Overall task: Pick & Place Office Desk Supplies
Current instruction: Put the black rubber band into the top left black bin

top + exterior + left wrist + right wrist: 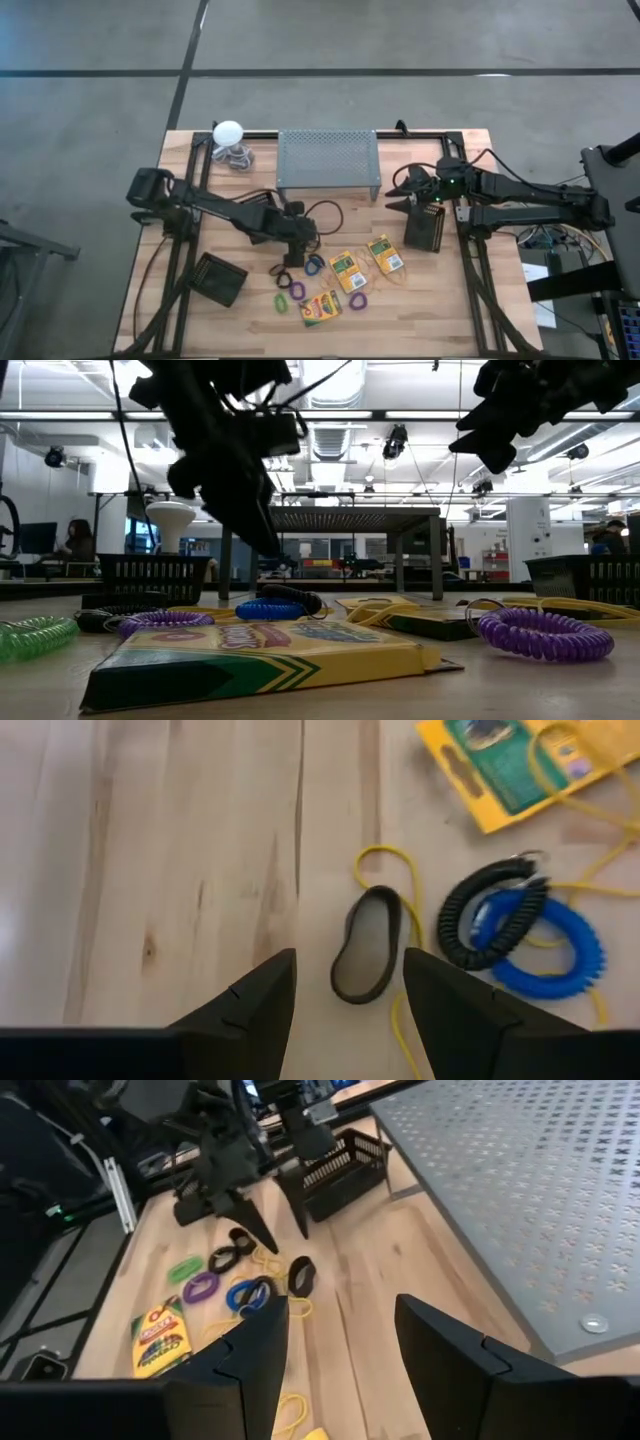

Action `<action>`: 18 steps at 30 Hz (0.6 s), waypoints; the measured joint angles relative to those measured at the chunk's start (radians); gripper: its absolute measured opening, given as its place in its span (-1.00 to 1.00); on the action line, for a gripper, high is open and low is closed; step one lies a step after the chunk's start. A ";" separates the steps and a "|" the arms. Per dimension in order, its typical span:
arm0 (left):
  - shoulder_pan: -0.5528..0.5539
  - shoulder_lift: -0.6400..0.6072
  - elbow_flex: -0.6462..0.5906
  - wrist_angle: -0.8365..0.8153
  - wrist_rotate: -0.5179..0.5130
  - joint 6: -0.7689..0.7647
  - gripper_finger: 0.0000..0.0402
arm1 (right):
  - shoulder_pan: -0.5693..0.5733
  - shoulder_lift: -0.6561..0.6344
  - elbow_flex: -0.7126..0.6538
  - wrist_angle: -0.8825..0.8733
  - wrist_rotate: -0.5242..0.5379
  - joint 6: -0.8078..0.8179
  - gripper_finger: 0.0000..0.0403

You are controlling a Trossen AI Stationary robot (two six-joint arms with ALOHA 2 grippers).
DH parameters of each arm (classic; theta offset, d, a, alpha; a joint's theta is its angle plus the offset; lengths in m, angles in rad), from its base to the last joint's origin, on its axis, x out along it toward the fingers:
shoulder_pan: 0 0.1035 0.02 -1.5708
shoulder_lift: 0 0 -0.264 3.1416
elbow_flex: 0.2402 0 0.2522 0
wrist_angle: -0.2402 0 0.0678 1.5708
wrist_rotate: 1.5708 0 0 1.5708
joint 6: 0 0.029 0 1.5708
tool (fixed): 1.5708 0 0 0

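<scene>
Hovering over a pale wooden table, my left gripper (345,1005) is spreading its dark wedge fingers, grasping nothing, above a flat black oval band (366,944). Beside it are lying coiled black (487,910) and blue (545,945) loops and a thin yellow rubber band (385,870). My right gripper (340,1345), released too, is hanging near the perforated grey stand (328,161). Only the low view is showing a crayon box (250,660) up close, with an office room behind.
</scene>
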 joint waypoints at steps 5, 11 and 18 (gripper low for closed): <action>0.001 0.062 0.000 0.047 -0.017 0.000 -0.06 | 0.004 0.021 0.000 -0.001 0.001 -0.013 -0.10; 0.002 0.123 0.001 0.074 -0.023 0.028 -0.06 | 0.004 0.057 -0.002 -0.001 0.001 -0.045 -0.10; 0.003 0.128 0.002 0.082 -0.078 0.031 -0.06 | 0.004 0.088 -0.002 0.001 0.003 -0.064 -0.10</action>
